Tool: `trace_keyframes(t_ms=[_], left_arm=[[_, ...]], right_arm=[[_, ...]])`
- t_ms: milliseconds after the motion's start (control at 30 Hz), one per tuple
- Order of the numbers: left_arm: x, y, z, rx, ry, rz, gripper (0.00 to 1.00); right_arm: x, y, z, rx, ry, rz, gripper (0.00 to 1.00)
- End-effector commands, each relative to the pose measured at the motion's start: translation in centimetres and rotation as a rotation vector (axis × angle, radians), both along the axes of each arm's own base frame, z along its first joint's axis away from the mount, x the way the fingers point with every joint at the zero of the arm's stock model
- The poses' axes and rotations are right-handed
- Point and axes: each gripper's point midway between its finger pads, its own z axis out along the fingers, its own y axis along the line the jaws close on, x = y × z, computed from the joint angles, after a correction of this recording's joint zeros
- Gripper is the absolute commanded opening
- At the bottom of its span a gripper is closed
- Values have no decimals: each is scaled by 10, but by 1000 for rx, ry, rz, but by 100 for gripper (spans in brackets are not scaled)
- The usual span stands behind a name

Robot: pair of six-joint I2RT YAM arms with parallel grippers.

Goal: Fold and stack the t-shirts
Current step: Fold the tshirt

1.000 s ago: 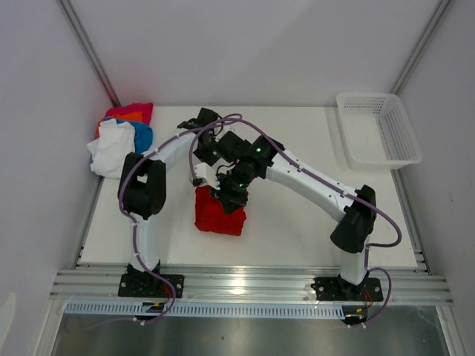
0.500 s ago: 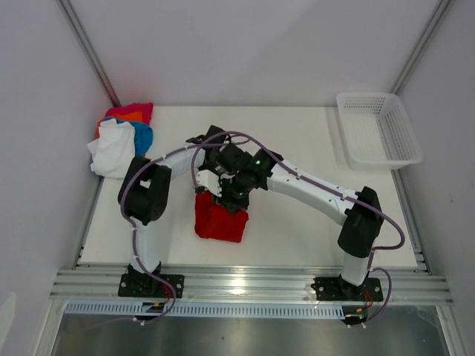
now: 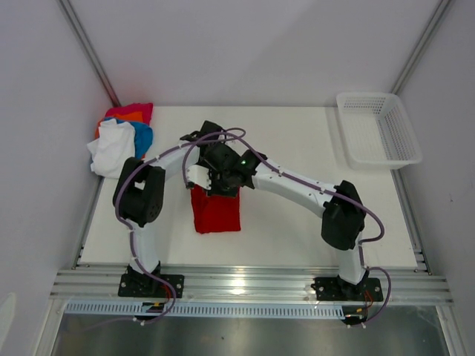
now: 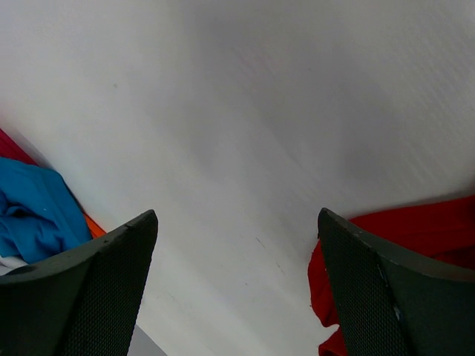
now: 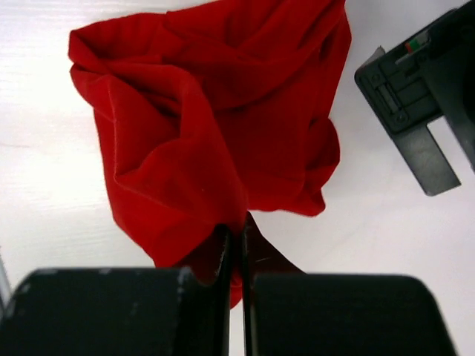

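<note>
Right gripper (image 5: 236, 236) is pinching an edge of the red t-shirt (image 5: 215, 126) with its fingers pressed together. Left gripper (image 4: 236, 222) is hanging wide apart, holding nothing. The red t-shirt is lying bunched up in the middle of the table (image 3: 297, 222), so I think folding is only starting. The other t-shirts (image 3: 119, 137) are waiting in a messy heap at the far left corner. Nothing is stacked. From above, both grippers are close together.

1 red t-shirt (image 3: 217, 215), 4 piled t-shirts (image 3: 119, 144), 1 basket (image 3: 364, 95), 2 hands (image 4: 236, 222) (image 5: 234, 237).
</note>
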Motion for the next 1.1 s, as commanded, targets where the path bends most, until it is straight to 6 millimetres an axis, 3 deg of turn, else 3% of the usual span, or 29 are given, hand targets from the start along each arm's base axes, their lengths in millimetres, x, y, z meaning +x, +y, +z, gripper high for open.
trace_keyframes(t_ms=[0,100,200,267,333,433,500,533,567,600,733,967,1067], left_arm=[[2,-17,27,-19,-71,-42,90],[3,-13,23,1,-75,-32,90],[16,-4,28,14,-120,19,90],[14,-9,33,-64,-70,45,88],[11,-21,24,-185,14,44,88],[-5,-36,7,-261,177,16,87],[-27,-45,-1,-292,320,-4,85],[-35,-59,1,-354,385,-44,84],[-44,-59,-14,-344,463,-43,73],[-42,-59,-7,-359,483,-38,74],[-6,-44,3,-382,371,36,76],[46,0,14,-369,217,177,82],[46,4,10,-345,212,168,83]], right_arm=[[67,32,50,183,-190,-140,0],[67,36,53,190,-176,-135,0],[60,35,63,211,-149,-127,0],[48,35,71,231,-111,-106,0],[34,32,87,258,-77,-89,0],[19,23,114,296,-49,-86,0],[10,19,133,324,-32,-76,0],[4,16,146,346,-31,-73,0],[1,14,154,359,-23,-67,0],[-1,14,170,387,-34,-62,0],[-10,8,187,411,-32,-58,0],[-33,6,186,413,63,-22,0],[-49,5,188,413,123,5,0]])
